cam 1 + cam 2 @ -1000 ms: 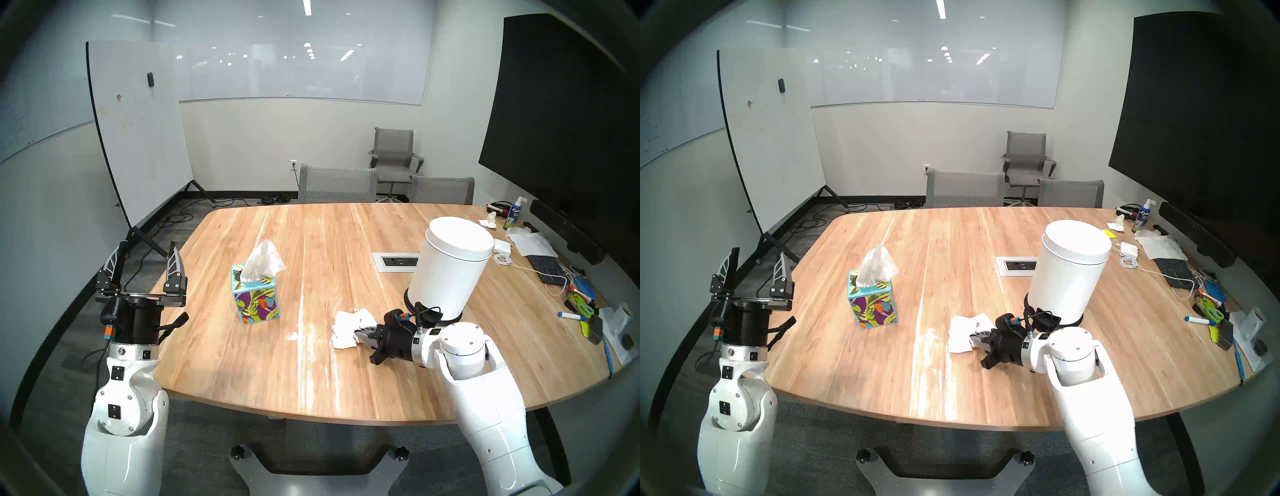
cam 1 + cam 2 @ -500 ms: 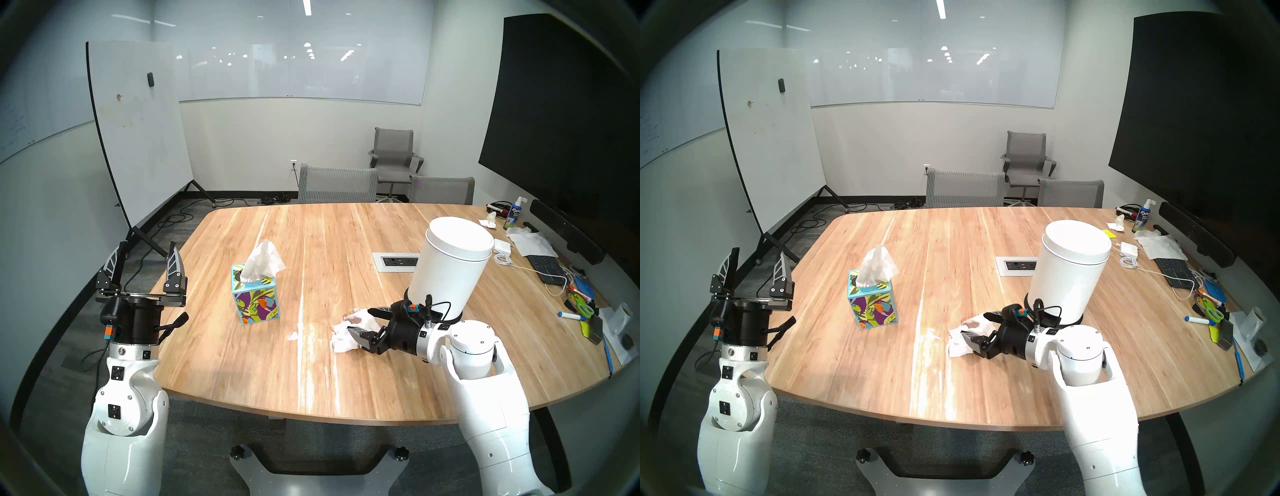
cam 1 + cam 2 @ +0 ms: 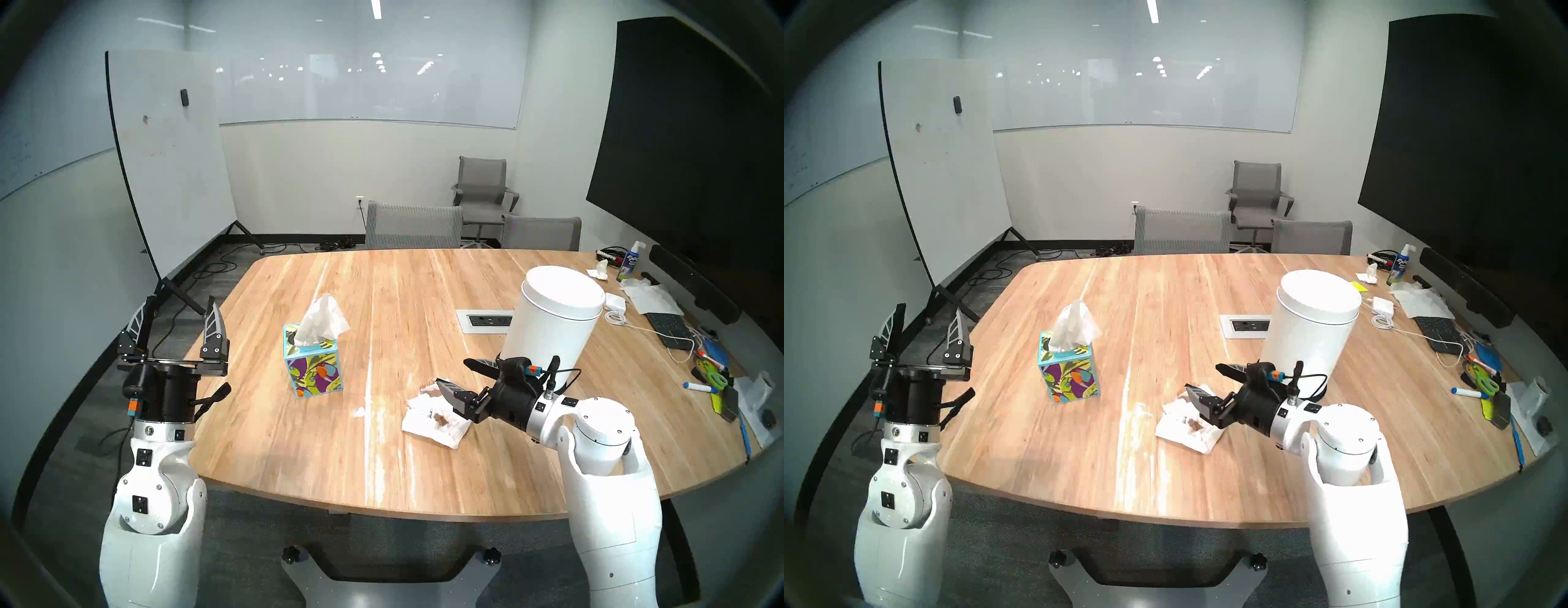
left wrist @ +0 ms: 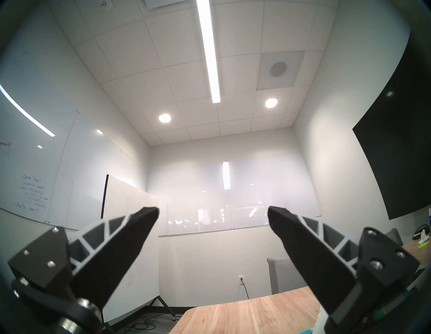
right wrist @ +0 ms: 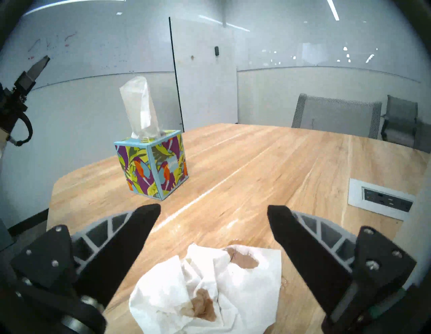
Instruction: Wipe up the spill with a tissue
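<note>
A: Table (image 3: 297, 446)?
B: Wood, planked grain, semi-gloss w/ white glare streaks.
A: Tissue (image 5: 210, 291)?
B: Soft white paper, crumpled, matt, brown wet stains.
A: Tissue box (image 3: 314, 369)?
B: Printed card, slight sheen.
A: Bin (image 3: 551, 322)?
B: Smooth white, satin; metal or plastic, can't tell.
A: Right gripper (image 5: 213, 211) fingers (image 5: 140, 224)?
B: Matt black plastic-looking, ribbed grey backs.

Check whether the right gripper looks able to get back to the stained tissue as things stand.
Probably yes: the right gripper is open and hovers just above the stained tissue, which lies loose on the table; nothing sits between them.
</note>
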Controlling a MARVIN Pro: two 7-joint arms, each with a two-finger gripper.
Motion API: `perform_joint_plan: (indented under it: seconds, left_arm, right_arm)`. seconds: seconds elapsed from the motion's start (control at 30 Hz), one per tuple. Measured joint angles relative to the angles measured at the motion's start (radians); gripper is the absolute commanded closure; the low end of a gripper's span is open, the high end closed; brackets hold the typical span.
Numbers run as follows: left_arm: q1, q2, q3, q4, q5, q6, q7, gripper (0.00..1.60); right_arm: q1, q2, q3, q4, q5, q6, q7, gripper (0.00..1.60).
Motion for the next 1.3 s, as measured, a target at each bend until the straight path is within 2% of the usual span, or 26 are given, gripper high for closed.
perform_joint_plan:
  seconds: [0.33, 0.5, 0.73, 1.03, 1.3]
  left_arm:
    - [0.000, 0.000, 0.000, 0.000, 0.000, 0.000, 0.000, 0.00]
    - [0.000, 0.000, 0.000, 0.000, 0.000, 0.000, 0.000, 0.00]
    - [0.000, 0.000, 0.000, 0.000, 0.000, 0.000, 0.000, 0.00]
    - [0.000, 0.000, 0.000, -0.001, 0.000, 0.000, 0.000, 0.00]
    - [0.000, 0.000, 0.000, -0.001, 0.000, 0.000, 0.000, 0.00]
  right_arm:
    - [-0.132, -0.090, 0.036, -0.128, 0.033, -0.070, -0.010, 0.00]
    - [-0.195, -0.135, 0.047, -0.174, 0.029, -0.109, -0.093, 0.00]
    - [-0.254, -0.185, 0.121, -0.183, 0.028, -0.169, -0.203, 0.00]
    - [-0.285, -0.196, 0.107, -0.176, -0.024, -0.212, -0.231, 0.00]
    - [-0.285, -0.163, 0.085, -0.145, -0.072, -0.214, -0.199, 0.00]
